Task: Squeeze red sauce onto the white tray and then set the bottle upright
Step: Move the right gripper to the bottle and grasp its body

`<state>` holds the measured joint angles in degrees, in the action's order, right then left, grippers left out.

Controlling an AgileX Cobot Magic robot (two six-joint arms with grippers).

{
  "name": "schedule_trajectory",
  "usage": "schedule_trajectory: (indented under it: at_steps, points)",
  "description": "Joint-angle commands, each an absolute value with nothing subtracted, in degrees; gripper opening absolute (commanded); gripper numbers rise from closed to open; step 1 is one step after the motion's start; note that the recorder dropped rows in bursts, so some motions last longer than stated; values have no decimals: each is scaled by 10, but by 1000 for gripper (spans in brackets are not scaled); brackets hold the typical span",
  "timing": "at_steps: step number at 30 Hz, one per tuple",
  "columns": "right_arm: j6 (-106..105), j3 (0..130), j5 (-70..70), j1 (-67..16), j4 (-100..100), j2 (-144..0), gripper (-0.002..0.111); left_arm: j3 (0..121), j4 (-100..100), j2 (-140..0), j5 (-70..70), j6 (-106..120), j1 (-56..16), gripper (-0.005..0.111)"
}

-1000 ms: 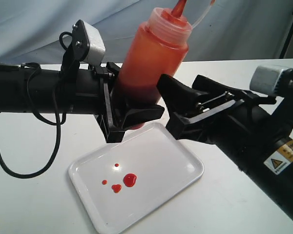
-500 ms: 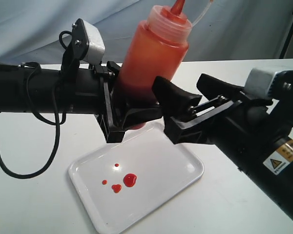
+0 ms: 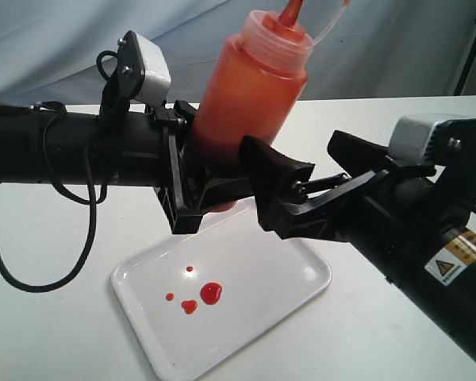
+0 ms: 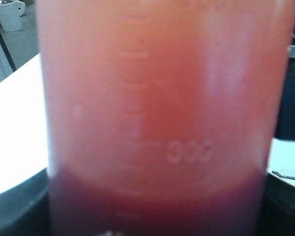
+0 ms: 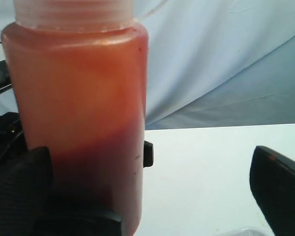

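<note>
The orange-red bottle [image 3: 250, 95] hangs nearly upright above the table, nozzle up, dark red sauce pooled at its bottom. My left gripper [image 3: 210, 186] is shut on its lower body; in the left wrist view the bottle [image 4: 157, 98] fills the frame. My right gripper [image 3: 297, 159] stands open right beside it, one finger [image 5: 19, 191] in front of the bottle [image 5: 78, 98], the other finger [image 5: 280, 187] far off to the side. Below lies the white tray [image 3: 293, 270] with a few drops of red sauce [image 3: 211, 293].
A white table [image 3: 63, 333] carries the tray, with a pale blue cloth [image 3: 63, 48] hanging behind. A black cable [image 3: 32, 278] loops in the air below the left arm. Both arms crowd the space above the tray's far end.
My right gripper's jaws have spread wider and its near finger has shifted left along the bottle. The left gripper, bottle and drops on the tray stay put.
</note>
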<state>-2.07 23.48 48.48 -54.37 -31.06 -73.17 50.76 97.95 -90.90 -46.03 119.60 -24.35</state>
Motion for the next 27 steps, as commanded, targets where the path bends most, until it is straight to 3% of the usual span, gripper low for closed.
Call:
schedule_trajectory:
  at_steps: [1,19,27]
  points:
    - [-30,235,494,-542,-293,-731,105,515,999,-903,-484,1200,-246,0]
    - [38,237,567,-541,-182,-731,105,513,984,-903,-568,1187,-246,0]
    - [28,323,486,-541,-182,-799,104,513,952,-903,-574,1170,-246,0]
